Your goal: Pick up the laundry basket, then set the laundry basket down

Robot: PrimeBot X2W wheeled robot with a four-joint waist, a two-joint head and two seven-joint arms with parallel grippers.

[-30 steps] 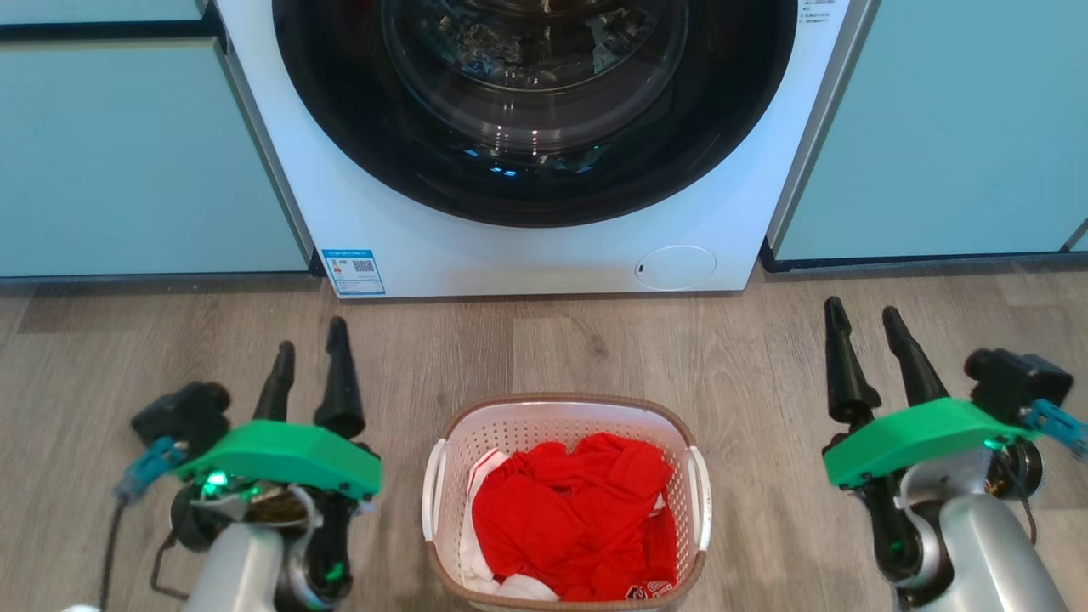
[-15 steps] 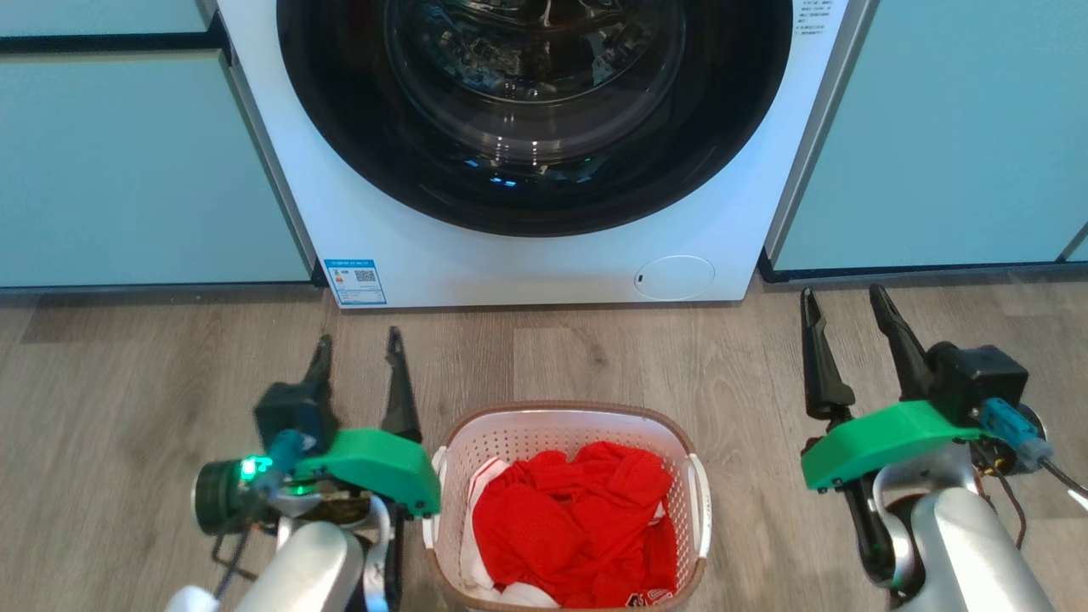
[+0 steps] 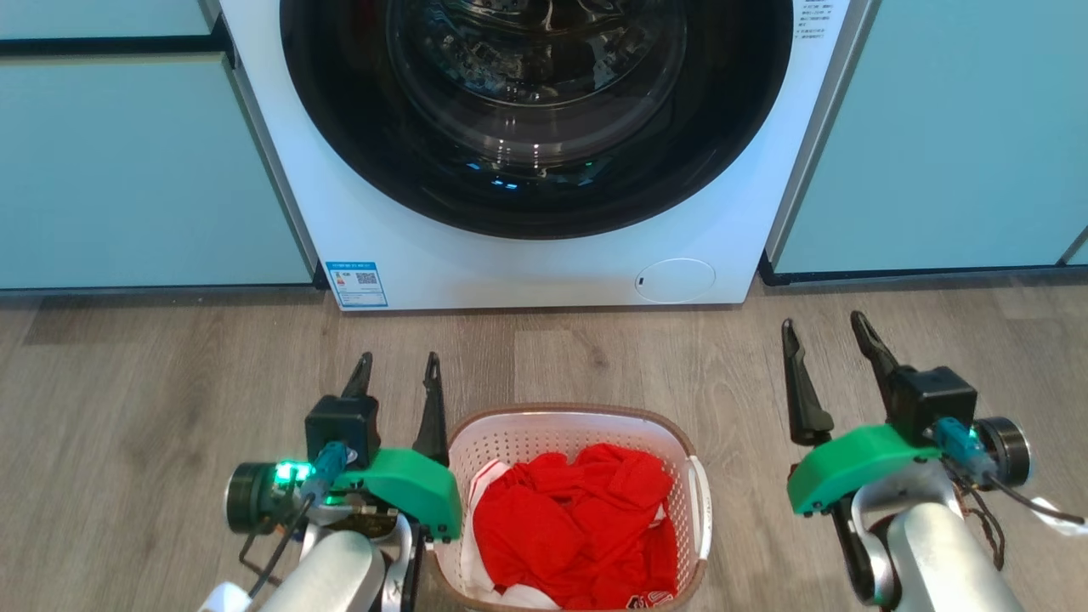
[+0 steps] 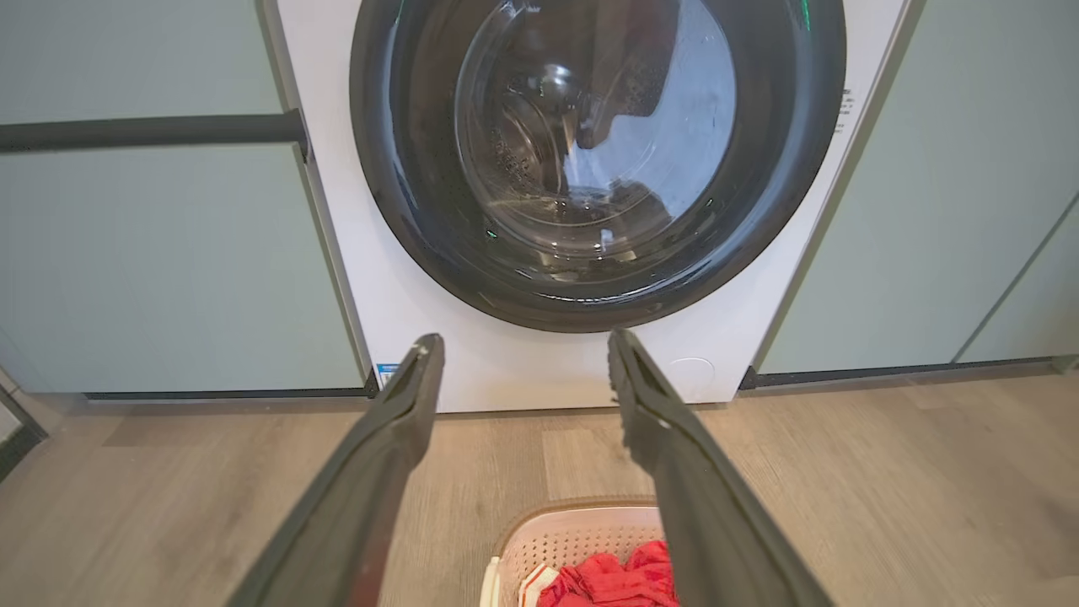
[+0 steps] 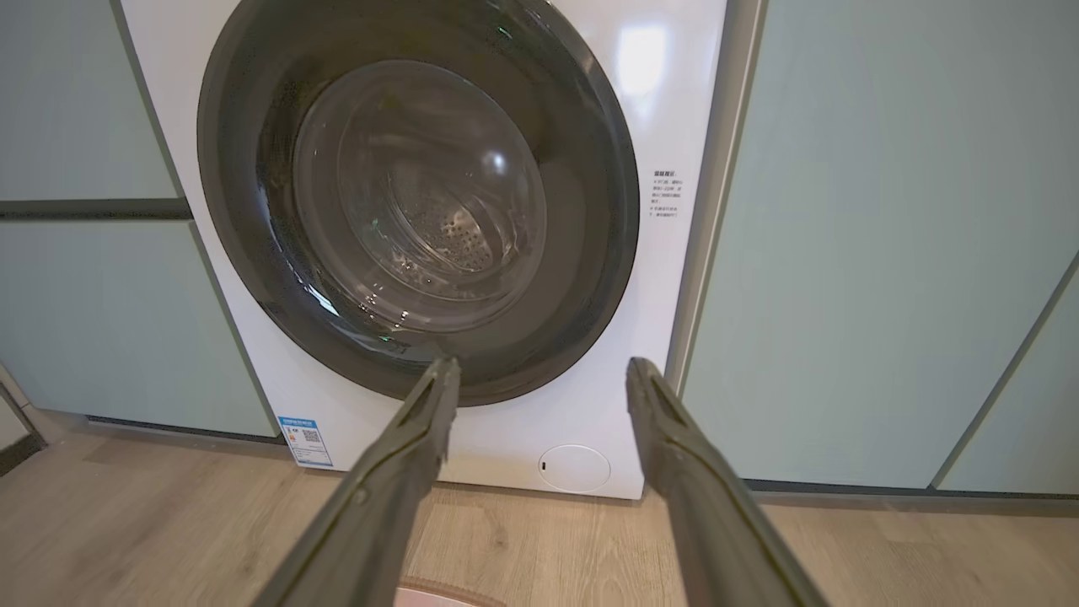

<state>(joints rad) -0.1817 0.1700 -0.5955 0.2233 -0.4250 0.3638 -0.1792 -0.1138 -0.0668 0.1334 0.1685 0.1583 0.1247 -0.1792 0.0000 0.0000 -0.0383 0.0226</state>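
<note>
Wood floor [image 3: 595, 357], washer [image 3: 527, 263] between teal cabinets [image 3: 144, 161]

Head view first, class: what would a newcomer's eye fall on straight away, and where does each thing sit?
The dark round door of the white washing machine dominates the top centre. Below it, on the wood floor, the laundry basket holds bright red clothes. The open left gripper sits close beside the basket; the open right gripper stands well apart.
</note>
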